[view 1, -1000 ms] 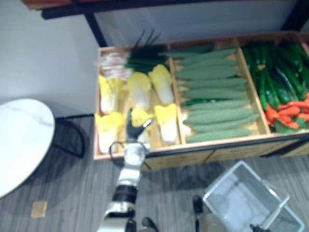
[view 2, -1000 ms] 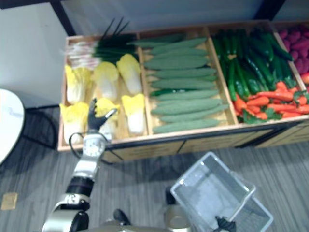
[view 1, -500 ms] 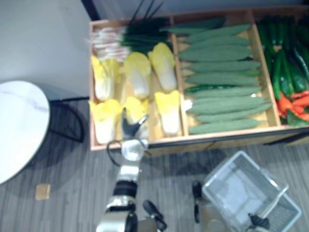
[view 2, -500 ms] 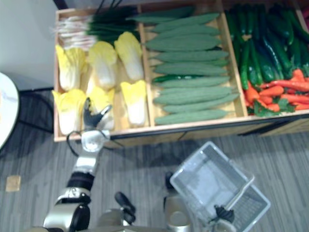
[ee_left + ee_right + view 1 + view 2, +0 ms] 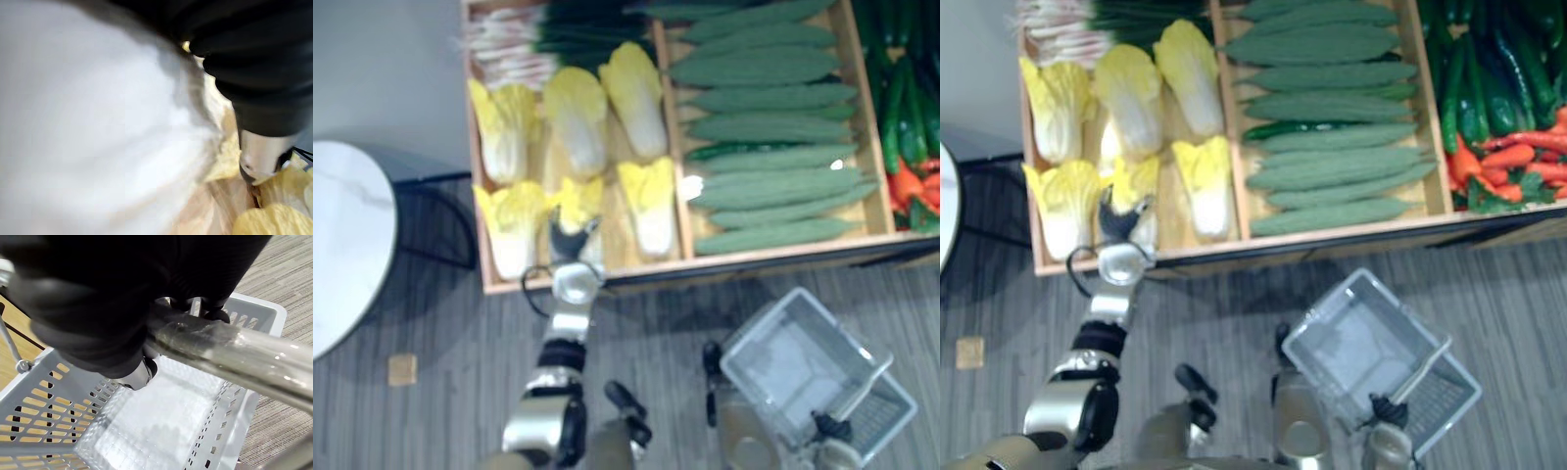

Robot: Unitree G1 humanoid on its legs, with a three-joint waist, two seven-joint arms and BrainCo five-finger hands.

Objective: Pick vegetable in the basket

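Note:
Several yellow-white napa cabbages lie in the left compartment of a wooden crate. My left hand reaches over the crate's front rim onto the middle front cabbage, fingers closed round it. In the left wrist view that cabbage's white stalk sits right against the hand. A grey plastic basket hangs tilted above the floor at lower right. My right hand is curled round its clear handle; the basket's inside holds nothing.
Long green ridged gourds fill the middle compartment; green peppers and orange carrots lie at the right. Spring onions lie behind the cabbages. A white round table stands left, with a small wooden block on the floor.
The whole picture has shifted: the camera moved nearer, so the crate sits higher and further left. My left hand stays on the middle front cabbage. The right hand keeps the basket handle.

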